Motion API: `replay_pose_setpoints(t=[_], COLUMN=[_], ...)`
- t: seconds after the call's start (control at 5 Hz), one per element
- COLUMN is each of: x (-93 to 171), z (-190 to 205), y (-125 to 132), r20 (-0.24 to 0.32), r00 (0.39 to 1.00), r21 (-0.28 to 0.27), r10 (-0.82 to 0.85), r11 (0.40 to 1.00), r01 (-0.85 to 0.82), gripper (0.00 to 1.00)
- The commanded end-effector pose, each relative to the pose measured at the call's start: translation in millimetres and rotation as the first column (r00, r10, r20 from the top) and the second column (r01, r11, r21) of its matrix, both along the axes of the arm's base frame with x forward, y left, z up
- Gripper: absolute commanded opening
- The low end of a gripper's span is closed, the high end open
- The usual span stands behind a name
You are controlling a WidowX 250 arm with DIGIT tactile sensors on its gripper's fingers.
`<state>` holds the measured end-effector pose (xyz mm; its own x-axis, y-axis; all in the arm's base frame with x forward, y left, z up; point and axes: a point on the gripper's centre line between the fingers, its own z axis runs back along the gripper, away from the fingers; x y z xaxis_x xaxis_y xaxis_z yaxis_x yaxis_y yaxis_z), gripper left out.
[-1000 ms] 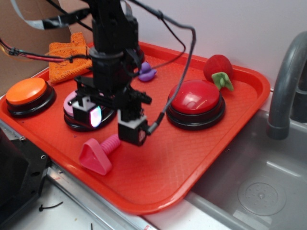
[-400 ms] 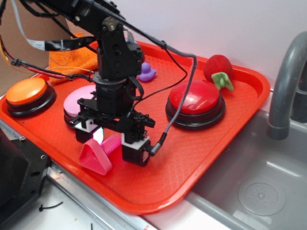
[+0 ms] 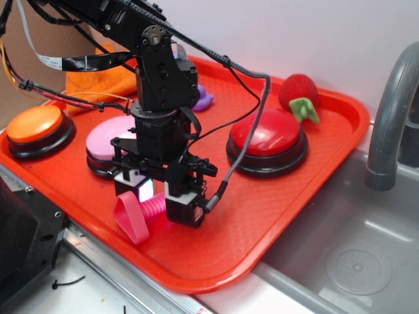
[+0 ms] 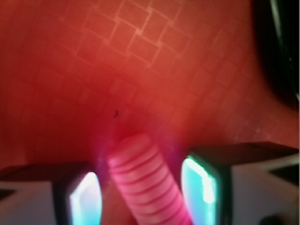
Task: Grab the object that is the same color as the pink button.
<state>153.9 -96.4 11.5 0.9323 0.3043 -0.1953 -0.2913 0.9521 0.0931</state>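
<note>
The object, a small pink toy bolt (image 3: 133, 220) with a flat triangular head and ribbed shaft, lies near the front edge of the red tray (image 3: 216, 278). My gripper (image 3: 159, 204) is lowered onto the tray and open, one finger on each side of the shaft. In the wrist view the ribbed shaft (image 4: 143, 180) runs between the two glowing pads (image 4: 199, 187), with a small gap on either side. The pink button (image 3: 107, 139) sits just behind my gripper, partly covered by the arm.
On the tray also stand a red button (image 3: 267, 134), an orange button (image 3: 36, 123), a red plush strawberry (image 3: 298, 91), a purple duck (image 3: 204, 98) behind the arm and an orange cloth (image 3: 98, 82). A steel sink (image 3: 353, 255) and grey faucet (image 3: 386, 124) lie to the right.
My gripper has come down to the tray, and its fingers now straddle the bolt's shaft. The bolt's head has turned slightly.
</note>
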Motion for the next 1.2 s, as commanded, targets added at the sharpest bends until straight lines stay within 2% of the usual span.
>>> replay_pose_setpoints(t=[0.0,0.2,0.4,0.6,0.8,1.0], x=[-8,-7,-1,8,29,48], z=[-12,-6,16,45,81,125], y=[10,10,13,14,20,31], r20=[-0.024,-0.011,0.001,0.037,0.063,0.137], r00=[0.998,0.999,0.999,0.997,0.996,0.985], r21=[0.046,0.033,0.044,0.017,-0.026,-0.044], r10=[0.051,0.042,0.045,0.065,0.064,0.108], r11=[0.998,0.999,0.998,0.998,0.998,0.994], r01=[-0.050,-0.041,-0.045,-0.065,-0.062,-0.102], gripper=[0.00,0.00,0.00,0.00,0.00,0.00])
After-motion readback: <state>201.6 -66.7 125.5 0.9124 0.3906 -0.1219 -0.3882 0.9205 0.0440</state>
